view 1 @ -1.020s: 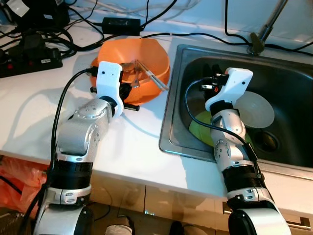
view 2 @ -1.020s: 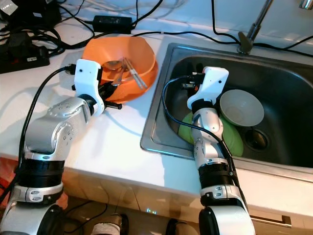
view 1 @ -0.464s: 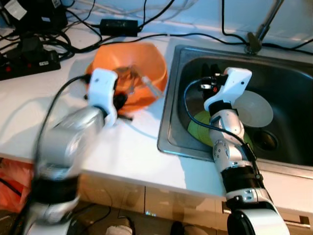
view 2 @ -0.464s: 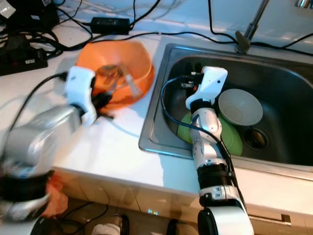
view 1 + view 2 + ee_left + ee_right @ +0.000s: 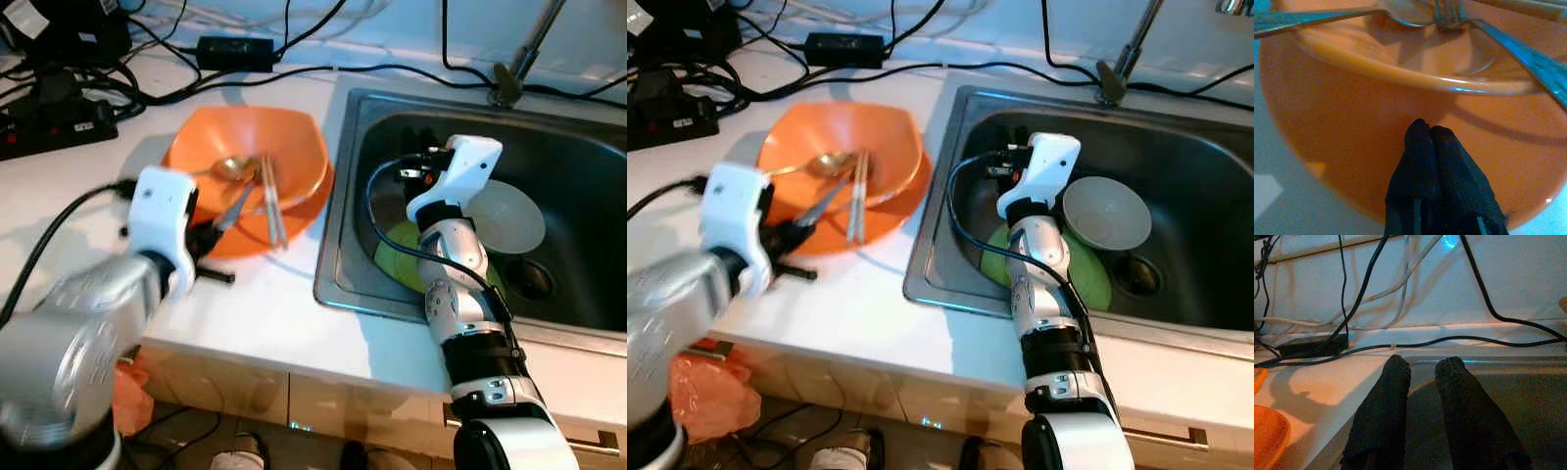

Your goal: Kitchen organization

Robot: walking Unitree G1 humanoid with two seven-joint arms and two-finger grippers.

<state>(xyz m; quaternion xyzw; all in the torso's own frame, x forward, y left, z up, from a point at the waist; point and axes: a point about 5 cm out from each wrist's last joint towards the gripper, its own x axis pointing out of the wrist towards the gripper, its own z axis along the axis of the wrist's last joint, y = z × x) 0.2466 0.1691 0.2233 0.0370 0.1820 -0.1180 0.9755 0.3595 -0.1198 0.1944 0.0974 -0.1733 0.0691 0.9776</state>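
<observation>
Pulled back from the orange bowl (image 5: 245, 191), the left pincer (image 5: 1431, 131) now hovers clenched at its near rim. Bowl rests on an orange plate with a spoon (image 5: 227, 168), fork (image 5: 235, 206) and chopsticks (image 5: 271, 204) inside. Rightward, the right pincer (image 5: 1422, 372) hangs slightly parted, holding nothing, above the sink (image 5: 578, 186).

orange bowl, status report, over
Left gripper shut, tips just short of orange bowl on orange plate. Right gripper open above sink, empty. Spoon, fork, chopsticks in bowl.
</observation>
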